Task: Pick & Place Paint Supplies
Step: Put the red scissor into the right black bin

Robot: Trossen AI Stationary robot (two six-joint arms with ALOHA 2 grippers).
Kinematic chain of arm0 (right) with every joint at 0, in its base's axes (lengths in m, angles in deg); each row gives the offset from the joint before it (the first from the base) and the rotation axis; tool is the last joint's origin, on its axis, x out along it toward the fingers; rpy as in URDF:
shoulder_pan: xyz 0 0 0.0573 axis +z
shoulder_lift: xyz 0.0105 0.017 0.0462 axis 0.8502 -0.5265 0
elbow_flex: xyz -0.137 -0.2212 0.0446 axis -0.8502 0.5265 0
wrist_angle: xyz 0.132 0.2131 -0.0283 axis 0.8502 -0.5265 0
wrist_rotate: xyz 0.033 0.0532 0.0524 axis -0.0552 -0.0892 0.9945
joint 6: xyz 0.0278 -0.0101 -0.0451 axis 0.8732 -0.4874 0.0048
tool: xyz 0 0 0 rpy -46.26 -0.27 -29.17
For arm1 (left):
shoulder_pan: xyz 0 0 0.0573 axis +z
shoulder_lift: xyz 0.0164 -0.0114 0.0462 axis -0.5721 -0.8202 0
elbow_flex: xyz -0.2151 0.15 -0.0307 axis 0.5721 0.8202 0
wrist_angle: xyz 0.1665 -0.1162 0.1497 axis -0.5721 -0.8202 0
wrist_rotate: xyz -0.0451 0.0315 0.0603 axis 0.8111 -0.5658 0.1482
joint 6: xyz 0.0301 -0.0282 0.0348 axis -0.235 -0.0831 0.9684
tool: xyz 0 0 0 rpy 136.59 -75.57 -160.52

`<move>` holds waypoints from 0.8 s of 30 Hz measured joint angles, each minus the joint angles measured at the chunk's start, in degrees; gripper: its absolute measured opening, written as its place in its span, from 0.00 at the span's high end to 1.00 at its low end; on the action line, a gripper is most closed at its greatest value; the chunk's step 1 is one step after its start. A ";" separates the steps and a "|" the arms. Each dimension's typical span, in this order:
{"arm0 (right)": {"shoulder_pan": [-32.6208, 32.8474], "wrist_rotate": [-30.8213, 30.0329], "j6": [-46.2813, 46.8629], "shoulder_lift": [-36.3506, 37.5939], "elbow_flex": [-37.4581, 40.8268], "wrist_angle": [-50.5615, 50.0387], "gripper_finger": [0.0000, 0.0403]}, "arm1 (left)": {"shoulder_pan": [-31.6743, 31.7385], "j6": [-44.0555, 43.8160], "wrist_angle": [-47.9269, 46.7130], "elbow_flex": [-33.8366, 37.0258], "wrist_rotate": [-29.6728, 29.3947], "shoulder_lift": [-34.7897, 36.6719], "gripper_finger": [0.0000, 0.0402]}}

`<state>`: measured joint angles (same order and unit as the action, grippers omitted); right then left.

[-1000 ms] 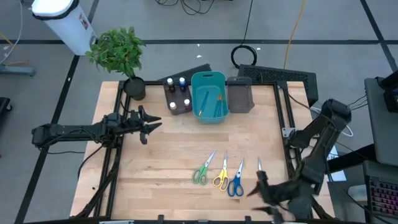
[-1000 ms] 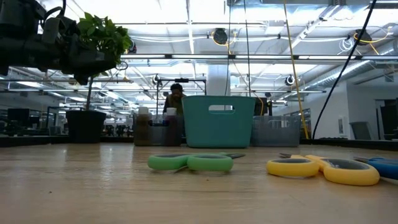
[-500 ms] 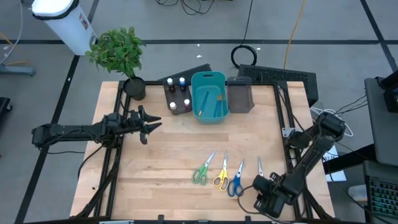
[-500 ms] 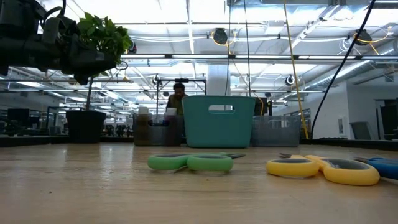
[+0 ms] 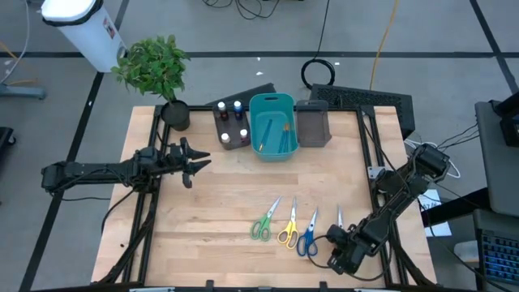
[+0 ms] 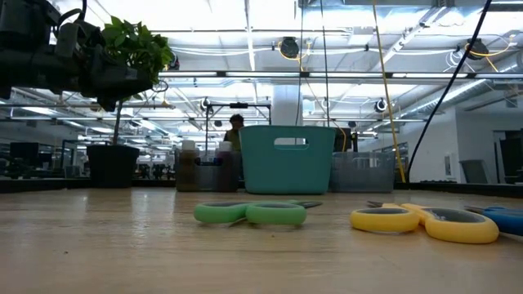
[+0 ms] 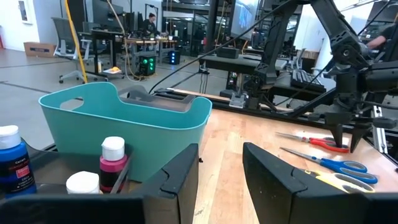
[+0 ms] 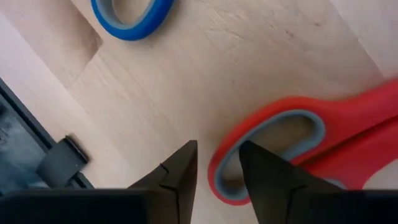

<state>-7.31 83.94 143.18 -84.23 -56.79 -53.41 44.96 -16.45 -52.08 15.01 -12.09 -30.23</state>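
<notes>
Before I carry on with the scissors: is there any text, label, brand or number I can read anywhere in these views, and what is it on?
No text can be read with confidence in any view.
Blue bottle, left wrist view: a small white label line, too blurred to read.
White cylinder, high view: small dark and red marks, too small to read.
Teal bin, red scissors and the grippers: no lettering visible.

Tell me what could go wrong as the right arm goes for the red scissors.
The right gripper straddles only the rim of the red scissors handle loop, so the grip may slip or the scissors pivot when lifted. The blue scissors lie close alongside and could get nudged. They also sit near the table front edge.
</notes>
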 joint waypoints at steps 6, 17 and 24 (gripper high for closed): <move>-3.61 -2.33 -4.90 -0.10 0.26 -4.42 0.81 | 0.00 0.02 0.00 0.00 0.00 0.00 0.67; -3.76 -10.60 -6.74 1.28 -0.79 -7.73 0.98 | -0.02 0.00 0.00 -0.02 0.05 0.00 0.67; -3.19 -22.32 -7.16 7.59 -5.15 -17.08 0.99 | 0.00 0.06 0.00 -0.02 0.07 0.00 0.67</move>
<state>-10.50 61.62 136.02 -76.64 -61.94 -70.49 44.96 -16.39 -52.08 14.98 -12.02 -30.23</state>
